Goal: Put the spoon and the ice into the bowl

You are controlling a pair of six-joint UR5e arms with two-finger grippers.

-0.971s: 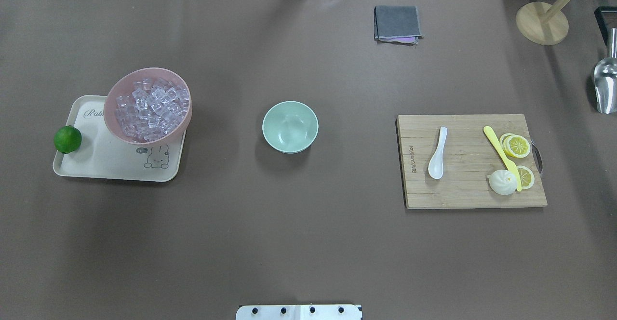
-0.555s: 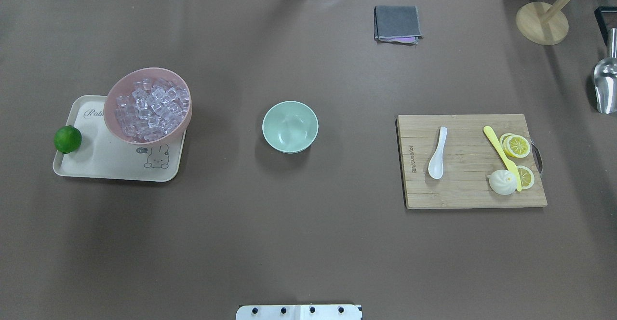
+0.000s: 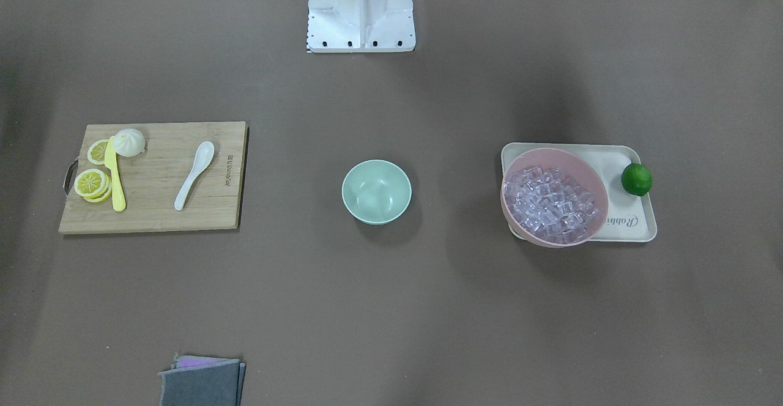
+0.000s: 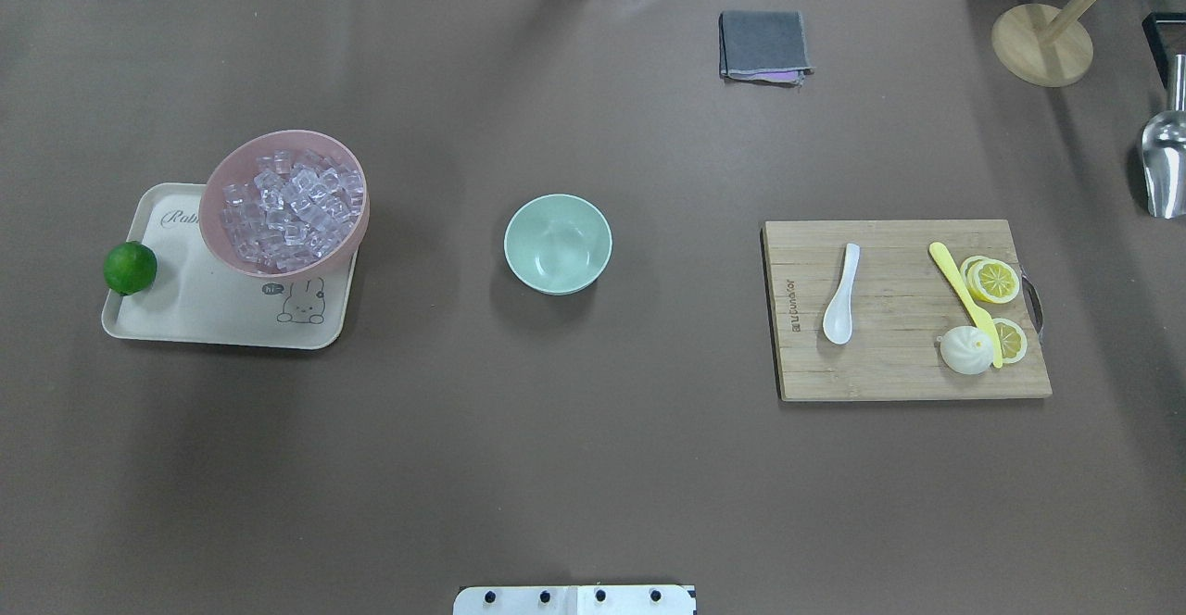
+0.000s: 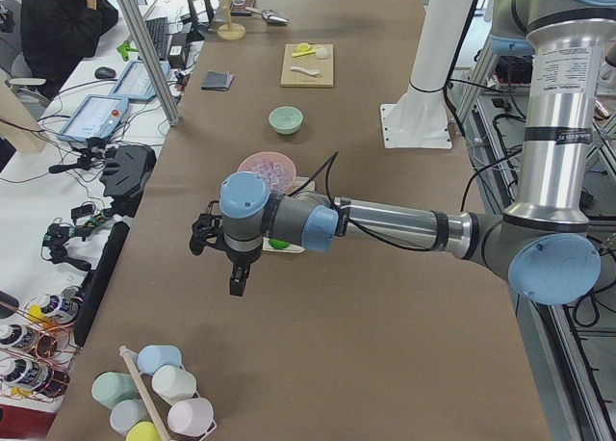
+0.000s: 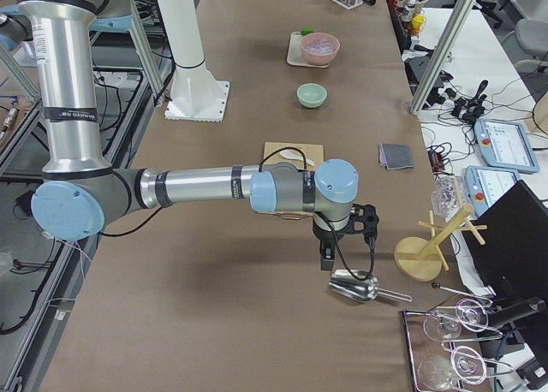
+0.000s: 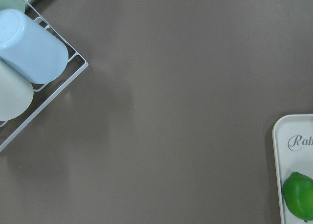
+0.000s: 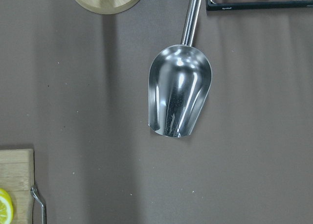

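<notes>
The white spoon (image 4: 841,295) lies on the wooden cutting board (image 4: 889,365) at the right; it also shows in the front view (image 3: 194,175). The mint-green bowl (image 4: 558,244) stands empty at the table's middle. The ice (image 4: 289,209) is a heap of clear cubes in the pink bowl (image 4: 278,140) on the cream tray (image 4: 204,314) at the left. My left gripper (image 5: 236,285) hovers beyond the tray's outer end. My right gripper (image 6: 325,259) hovers over a metal scoop (image 8: 180,97) beyond the board. Whether either is open or shut, I cannot tell.
A lime (image 4: 130,268) sits on the tray's left edge. A yellow knife (image 4: 964,300), lemon slices (image 4: 996,280) and a white bun (image 4: 966,351) share the board. A folded grey cloth (image 4: 763,45) and a wooden stand (image 4: 1041,43) lie far back. Cups in a wire rack (image 7: 29,53) lie by the left gripper.
</notes>
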